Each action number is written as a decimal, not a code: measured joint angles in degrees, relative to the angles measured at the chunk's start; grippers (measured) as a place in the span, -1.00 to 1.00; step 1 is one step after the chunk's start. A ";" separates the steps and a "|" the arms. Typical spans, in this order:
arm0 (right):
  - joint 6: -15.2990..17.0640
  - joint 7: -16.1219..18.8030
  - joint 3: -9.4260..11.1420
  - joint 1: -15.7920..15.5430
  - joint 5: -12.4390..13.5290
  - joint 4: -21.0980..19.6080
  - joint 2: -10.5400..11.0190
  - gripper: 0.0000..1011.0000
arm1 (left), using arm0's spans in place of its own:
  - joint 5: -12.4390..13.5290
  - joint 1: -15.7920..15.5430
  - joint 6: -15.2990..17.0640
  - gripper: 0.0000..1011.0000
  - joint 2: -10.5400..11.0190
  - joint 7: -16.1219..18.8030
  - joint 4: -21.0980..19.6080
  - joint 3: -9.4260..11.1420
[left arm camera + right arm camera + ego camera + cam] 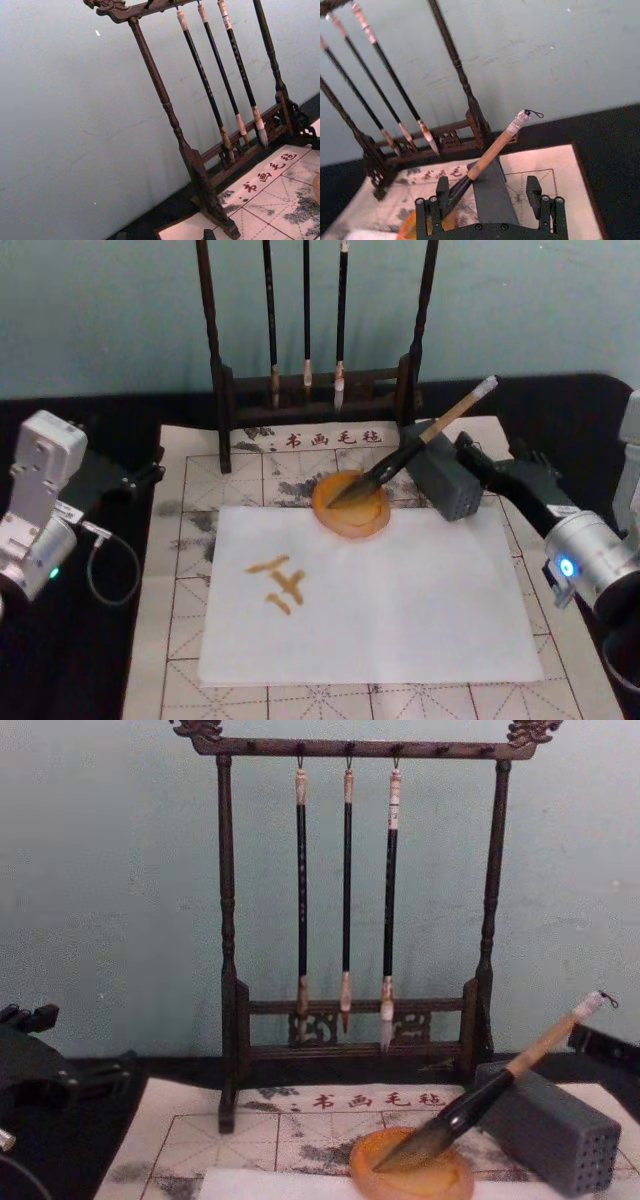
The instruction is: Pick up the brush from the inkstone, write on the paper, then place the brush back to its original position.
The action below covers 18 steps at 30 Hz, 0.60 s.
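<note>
Now we see the brush (415, 447) lying with its bristles in the inkstone (351, 505) and its handle propped on the grey block (443, 483), strokes already on the paper (380, 600), so we judge the step is releasing: our right end effector (490, 197), fingers spread wide and holding nothing, should back straight away from the block without nudging the handle. Our left end effector (150, 476) sits well left of the inkstone, its fingers spread wide. Only the chest view shows how steeply the brush leans; the right wrist view shows both fingers standing off the handle.
</note>
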 joint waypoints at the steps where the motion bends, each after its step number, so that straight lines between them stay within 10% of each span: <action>1: -0.32 -0.13 -0.25 -0.09 -1.05 0.00 0.16 0.98 | 0.00 0.00 0.00 0.98 0.00 0.00 0.00 0.00; 18: -4.23 0.45 -4.76 0.28 -16.72 2.62 1.37 0.98 | 0.00 0.00 0.00 0.98 0.00 0.00 0.00 0.00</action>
